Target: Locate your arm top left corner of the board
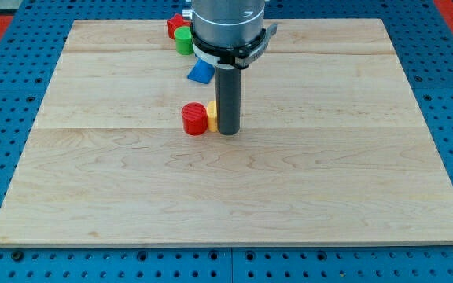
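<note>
My tip [228, 130] rests on the wooden board [116, 196] a little above its middle. A yellow block [211, 115] sits right against the tip's left side, partly hidden by the rod. A red cylinder block [194, 119] touches the yellow block on its left. A blue block [200, 72] lies above them, partly behind the rod. A green cylinder block [183, 41] and a red block [174, 25] stand at the board's top edge, left of the arm's body. The board's top left corner [75, 25] is far to the upper left of the tip.
The board lies on a blue perforated table [6, 94]. The arm's grey body [228, 23] covers part of the board's top edge in the middle.
</note>
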Robot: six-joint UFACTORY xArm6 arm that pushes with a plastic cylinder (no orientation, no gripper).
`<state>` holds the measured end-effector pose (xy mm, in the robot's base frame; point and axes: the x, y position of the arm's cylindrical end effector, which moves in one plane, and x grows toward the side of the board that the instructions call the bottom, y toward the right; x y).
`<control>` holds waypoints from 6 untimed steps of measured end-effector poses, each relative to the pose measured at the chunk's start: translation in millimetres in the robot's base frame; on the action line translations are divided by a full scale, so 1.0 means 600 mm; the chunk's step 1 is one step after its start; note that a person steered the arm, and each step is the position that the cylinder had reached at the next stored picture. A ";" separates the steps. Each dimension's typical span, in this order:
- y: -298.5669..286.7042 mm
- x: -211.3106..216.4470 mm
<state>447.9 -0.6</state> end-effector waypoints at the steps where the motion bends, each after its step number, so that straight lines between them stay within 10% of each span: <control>1: -0.006 0.099; 3: -0.330 0.141; 4: -0.495 0.045; 6: -0.506 -0.149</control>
